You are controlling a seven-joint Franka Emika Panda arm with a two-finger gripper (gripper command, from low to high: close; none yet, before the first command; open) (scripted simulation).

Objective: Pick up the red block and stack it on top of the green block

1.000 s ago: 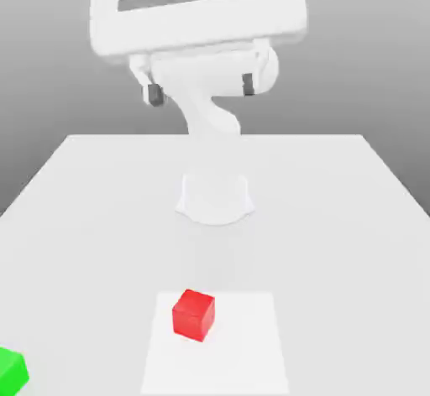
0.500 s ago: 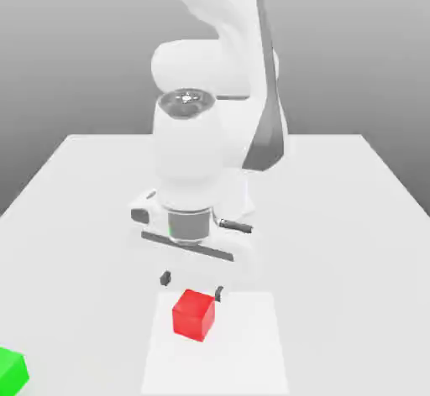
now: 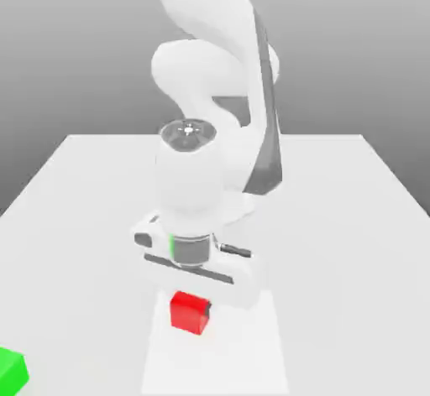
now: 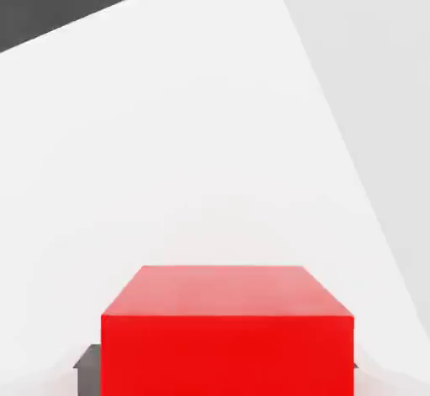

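The red block (image 3: 188, 314) rests on a paler square patch (image 3: 252, 361) near the table's front edge. My gripper (image 3: 191, 300) has come straight down over it, and the white hand covers the block's top rear edge. In the hand view the red block (image 4: 227, 336) sits squarely between the jaws, with a dark finger pad (image 4: 86, 357) pressed against its side. The gripper is shut on the red block, which still touches the surface. The green block (image 3: 10, 369) lies at the front corner on the exterior view's left, partly cut off by the picture's edge.
The white table (image 3: 353, 218) stretches wide on both sides of the arm. The arm's own base and upper links (image 3: 218, 67) rise behind the hand at the table's back middle.
The arm swung down from high above the table to the red block. Its fingers, open half a second ago just above the block, have dropped around it and closed on its sides.
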